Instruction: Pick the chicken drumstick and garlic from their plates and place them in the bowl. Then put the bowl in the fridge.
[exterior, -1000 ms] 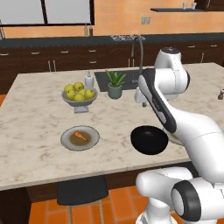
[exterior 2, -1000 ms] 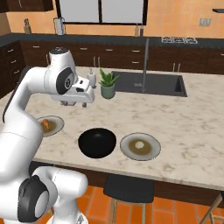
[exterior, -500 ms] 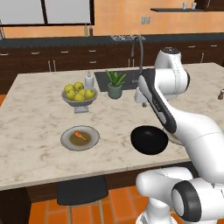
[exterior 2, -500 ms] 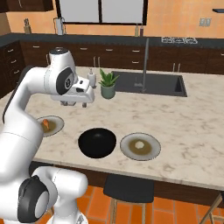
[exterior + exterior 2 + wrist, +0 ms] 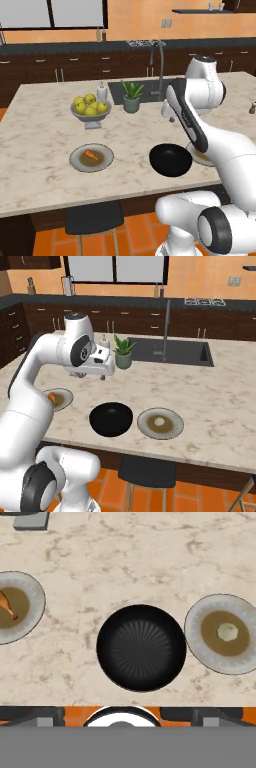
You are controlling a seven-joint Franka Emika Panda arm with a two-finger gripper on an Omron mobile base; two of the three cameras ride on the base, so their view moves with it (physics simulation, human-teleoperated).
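Pincer [image 5: 102,375] hangs open, high above the black bowl [image 5: 141,647].

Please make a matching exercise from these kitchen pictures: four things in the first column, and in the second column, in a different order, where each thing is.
Things:
1. chicken drumstick
2. garlic
3. bowl
4. yellow-green fruits

Places:
A. on the counter between the two plates, with nothing in it
B. in the grey footed fruit bowl
C. on the plate at the right of the hand view
D. on the plate at the left of the hand view

Pairs: 1-D, 2-C, 3-A, 4-B
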